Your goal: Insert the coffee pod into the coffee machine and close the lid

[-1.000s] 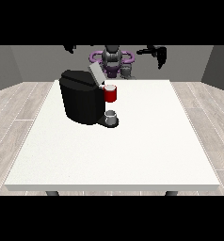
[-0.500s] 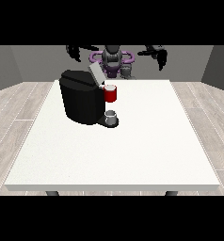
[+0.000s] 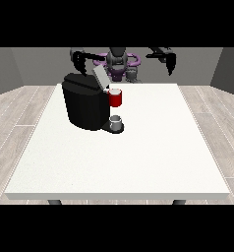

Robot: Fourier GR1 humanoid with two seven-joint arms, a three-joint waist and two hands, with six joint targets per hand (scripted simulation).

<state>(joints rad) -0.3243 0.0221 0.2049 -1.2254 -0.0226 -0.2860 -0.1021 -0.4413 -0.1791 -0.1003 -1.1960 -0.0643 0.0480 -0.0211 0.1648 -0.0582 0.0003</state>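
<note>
While both hands [image 3: 80, 60] [image 3: 169, 60] hang w/ fingers relaxed, 1 coffee machine [image 3: 84, 102], lid [image 3: 100, 78] up, 1 cup [image 3: 116, 121].

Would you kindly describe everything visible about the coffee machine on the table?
The coffee machine is a black, boxy block standing upright on the left half of the white table. Its grey lid is tilted open at the top. A red part juts from its right side, above a small grey cup on its dark base. Neither hand touches it.
</note>
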